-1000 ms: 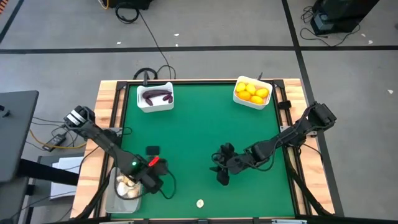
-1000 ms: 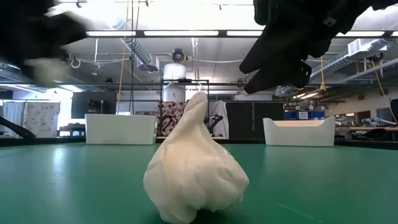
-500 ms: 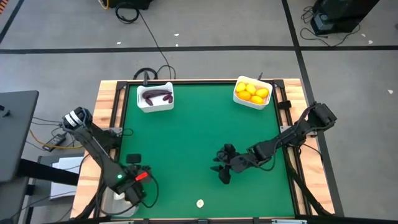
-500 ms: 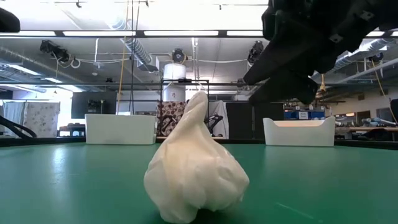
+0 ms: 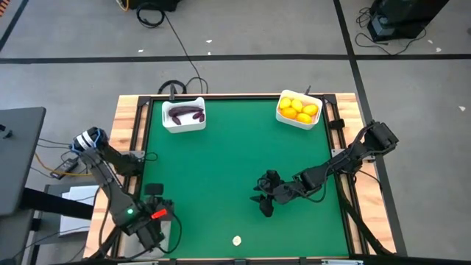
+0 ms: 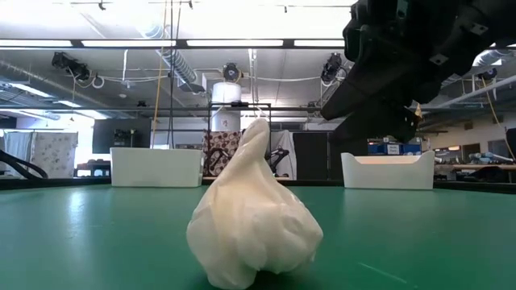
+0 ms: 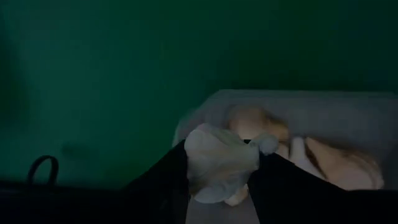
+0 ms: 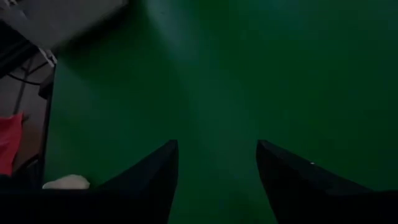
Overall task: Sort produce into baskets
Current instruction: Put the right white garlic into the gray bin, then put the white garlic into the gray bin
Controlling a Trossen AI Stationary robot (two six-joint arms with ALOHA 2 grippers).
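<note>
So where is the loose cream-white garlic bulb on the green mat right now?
In the high view the cream-white garlic bulb lies alone on the green mat near its front edge, ahead of the right gripper; the low view shows it close up, centre.

Black cables (image 5: 171, 38) snake across the grey floor (image 5: 243, 29) beyond the green table (image 5: 235, 158). A dark monitor (image 5: 18, 158) sits left of that table.

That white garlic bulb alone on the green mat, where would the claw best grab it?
Around the fat lower body of the garlic bulb, coming straight down from above, is probably best. It sits upright with its thin pointed tip up, and the tip looks too slim to grip. The open right claw hangs nearest.
</note>
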